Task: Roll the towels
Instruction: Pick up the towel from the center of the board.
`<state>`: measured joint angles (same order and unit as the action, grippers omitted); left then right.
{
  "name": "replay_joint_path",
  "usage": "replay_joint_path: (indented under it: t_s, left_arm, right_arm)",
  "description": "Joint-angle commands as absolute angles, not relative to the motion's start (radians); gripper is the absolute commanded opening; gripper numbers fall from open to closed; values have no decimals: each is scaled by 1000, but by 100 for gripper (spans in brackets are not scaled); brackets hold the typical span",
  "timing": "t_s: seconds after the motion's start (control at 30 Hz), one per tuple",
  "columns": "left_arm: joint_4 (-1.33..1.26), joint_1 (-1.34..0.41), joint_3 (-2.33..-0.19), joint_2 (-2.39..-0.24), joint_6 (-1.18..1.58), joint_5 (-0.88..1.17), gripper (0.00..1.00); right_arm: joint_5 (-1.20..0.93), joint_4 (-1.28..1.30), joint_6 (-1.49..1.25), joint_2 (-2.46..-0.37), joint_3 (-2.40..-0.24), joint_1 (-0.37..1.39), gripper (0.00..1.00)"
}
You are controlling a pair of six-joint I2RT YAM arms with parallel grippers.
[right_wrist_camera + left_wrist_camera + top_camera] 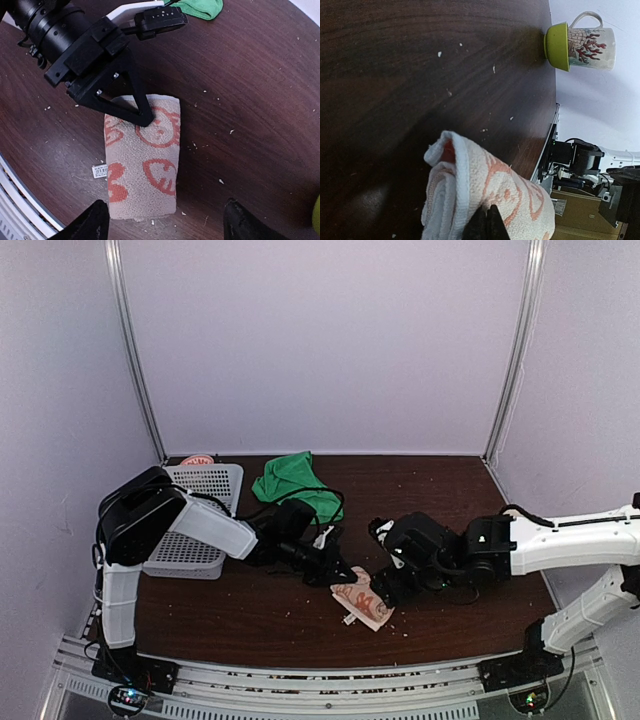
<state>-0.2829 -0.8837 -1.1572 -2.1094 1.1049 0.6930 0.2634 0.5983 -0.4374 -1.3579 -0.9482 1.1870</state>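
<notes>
The pinkish-beige towel with orange figures lies rolled up on the dark table, near the front edge. My left gripper is shut, and its joined fingertips press down on the far end of the roll. My right gripper hovers over the near end with its fingers wide open, the roll between them and untouched. The green towel lies crumpled and unrolled at the back of the table, and its edge shows in the right wrist view.
A white perforated basket sits at the left, with a pink object behind it. A mug on a green bowl stands at the table's edge. White crumbs dot the wood. A barcode tag sticks out beside the roll.
</notes>
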Motion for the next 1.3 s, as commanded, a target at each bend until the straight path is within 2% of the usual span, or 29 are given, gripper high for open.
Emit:
replay_joint_path:
  t_s: [0.0, 0.1, 0.27, 0.43, 0.63, 0.7, 0.83, 0.9, 1.13, 1.27]
  left_arm:
    - [-215, -890, -1134, -2088, 1047, 645, 0]
    - [-207, -894, -1135, -2081, 1039, 642, 0]
    - [-194, -908, -1137, -2067, 1025, 633, 0]
    - [-161, -918, -1139, -2057, 1006, 629, 0]
    - [-136, -919, -1115, -2010, 994, 615, 0]
    - [-123, -919, -1111, -1997, 986, 608, 0]
    - [-78, -920, -1122, -1996, 958, 580, 0]
    - [-77, -920, -1124, -2007, 956, 579, 0]
    - [-69, -926, -1145, -2026, 955, 573, 0]
    - [-66, -927, -1152, -2028, 953, 568, 0]
  right_arm:
    - [61, 460, -547, -1354, -898, 1116, 75]
    - [24, 454, -565, -1406, -903, 1103, 68]
    - [40, 476, -582, -1494, -885, 1103, 65]
    - [85, 508, -588, -1563, -866, 1110, 57]
    - [146, 544, -593, -1613, -861, 1150, 57]
    - [150, 538, -597, -1619, -857, 1153, 58]
    - [128, 488, -602, -1544, -837, 1160, 75]
    - [104, 486, -599, -1500, -847, 1156, 80]
    - [-27, 493, -585, -1396, -887, 1063, 86]
    - [-160, 467, -557, -1449, -885, 986, 87]
